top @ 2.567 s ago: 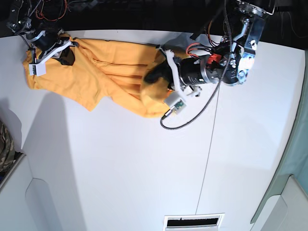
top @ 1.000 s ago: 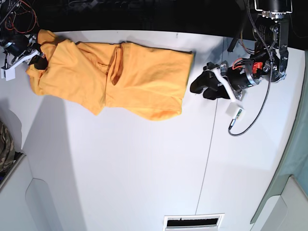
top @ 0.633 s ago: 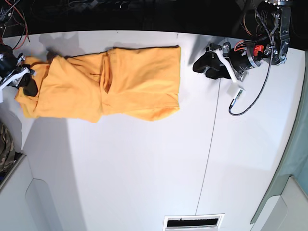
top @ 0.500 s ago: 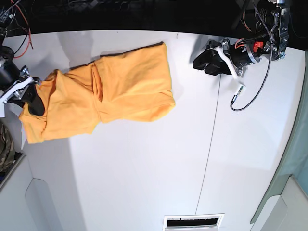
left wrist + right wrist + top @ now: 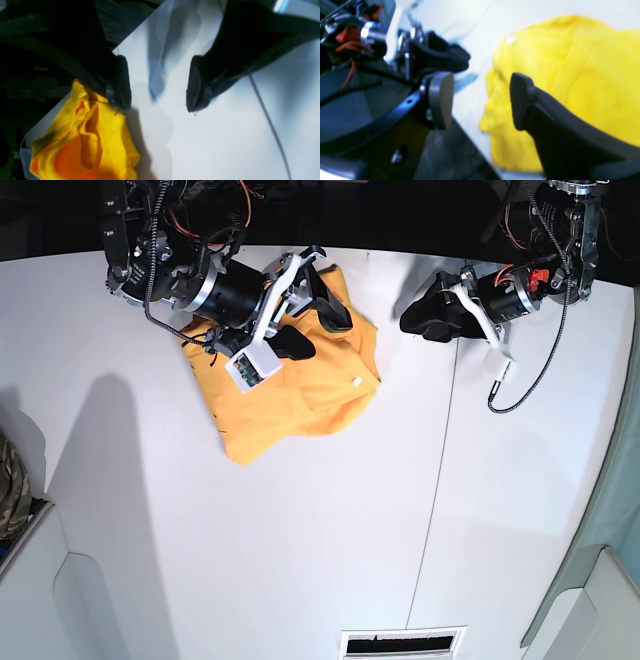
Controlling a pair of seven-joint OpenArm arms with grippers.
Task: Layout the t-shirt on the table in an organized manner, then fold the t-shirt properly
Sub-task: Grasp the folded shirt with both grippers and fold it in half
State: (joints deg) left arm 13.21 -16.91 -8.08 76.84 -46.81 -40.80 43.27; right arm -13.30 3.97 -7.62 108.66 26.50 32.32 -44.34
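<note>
Lying bunched in the upper-middle of the base view, the soft orange-yellow cotton t-shirt (image 5: 300, 390) is resting on the white desk (image 5: 300, 560); limp, light, needing corner or hem grabs. Right gripper (image 5: 310, 310) is hovering over it, jaws apart, empty. Left gripper (image 5: 157, 85) is standing wide, beside the fabric.

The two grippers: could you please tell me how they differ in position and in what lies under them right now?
The right gripper hangs over the t-shirt, while the left gripper hangs over bare table, beside the shirt's edge. In the wrist views, the right one's jaws frame yellow cloth; the left one's frame only white tabletop. Both stand open, holding nothing.
</note>
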